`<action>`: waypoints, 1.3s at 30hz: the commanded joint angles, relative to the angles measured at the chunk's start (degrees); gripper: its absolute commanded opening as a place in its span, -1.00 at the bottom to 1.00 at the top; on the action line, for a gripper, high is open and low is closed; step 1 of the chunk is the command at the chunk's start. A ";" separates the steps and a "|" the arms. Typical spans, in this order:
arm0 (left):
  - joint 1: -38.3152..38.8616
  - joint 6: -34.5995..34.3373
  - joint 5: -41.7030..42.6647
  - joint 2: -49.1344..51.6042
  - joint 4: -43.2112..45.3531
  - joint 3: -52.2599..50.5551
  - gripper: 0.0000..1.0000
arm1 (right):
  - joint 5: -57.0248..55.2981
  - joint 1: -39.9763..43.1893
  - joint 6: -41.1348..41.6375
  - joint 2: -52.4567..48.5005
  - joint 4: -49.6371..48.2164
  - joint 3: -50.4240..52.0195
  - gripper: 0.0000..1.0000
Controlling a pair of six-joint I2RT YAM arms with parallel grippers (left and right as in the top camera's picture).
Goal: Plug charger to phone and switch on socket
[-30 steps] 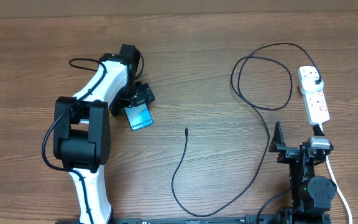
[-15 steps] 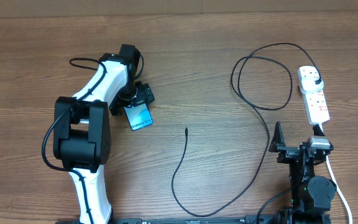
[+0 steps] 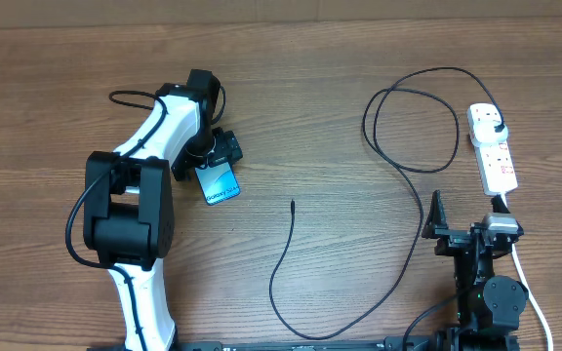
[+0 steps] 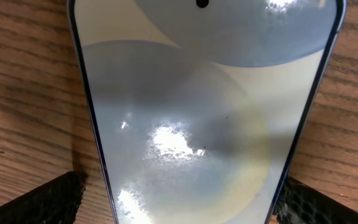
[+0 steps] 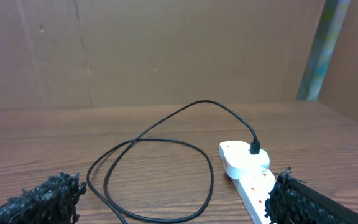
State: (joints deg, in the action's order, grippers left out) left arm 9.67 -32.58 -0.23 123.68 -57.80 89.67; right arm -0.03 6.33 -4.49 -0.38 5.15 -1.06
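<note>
1. The wooden table (image 3: 320, 58) holds everything. The job is at its start: the phone has to be held, and then the cable end can go in.
2. The left arm (image 3: 140, 195) reaches out over the phone. The right arm (image 3: 486, 283) sits folded near its base, close to the socket.
3. The socket (image 3: 494, 148) is the white strip at the far right. Its thick white cord (image 3: 532, 292) runs down past the right arm. I cannot read whether its switch is on.
4. The charger (image 3: 408, 166) is the long black cable. Its plug (image 3: 497, 126) already sits in the end hole of the socket. The cable makes a big loop, then bends along the bottom of the table.
5. The right gripper (image 5: 173, 202) is wide open and holds nothing. The socket lies just in front of it, a bit to its right.
6. The left gripper (image 4: 180, 202) is right over the phone (image 3: 220, 183), one finger on each long side. The right finger looks like it touches the edge. A thin dark gap shows by the left finger, so I think it is not squeezing yet.
7. The small cable tip (image 3: 293, 203) lies to the right of the phone, well apart from it and from both grippers. Next, I think the left fingers should close gently on the phone. Then the tip must be picked up and lined up straight with the phone's little hole.
</note>
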 commanded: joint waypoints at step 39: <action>0.04 3.21 0.72 2.60 1.38 -0.42 0.99 | -0.33 -0.22 -0.07 0.15 -0.33 0.61 1.00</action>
State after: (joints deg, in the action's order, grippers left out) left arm 9.67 -30.37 0.40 123.76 -56.90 89.67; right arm -0.03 6.33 -4.49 -0.38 5.15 -1.06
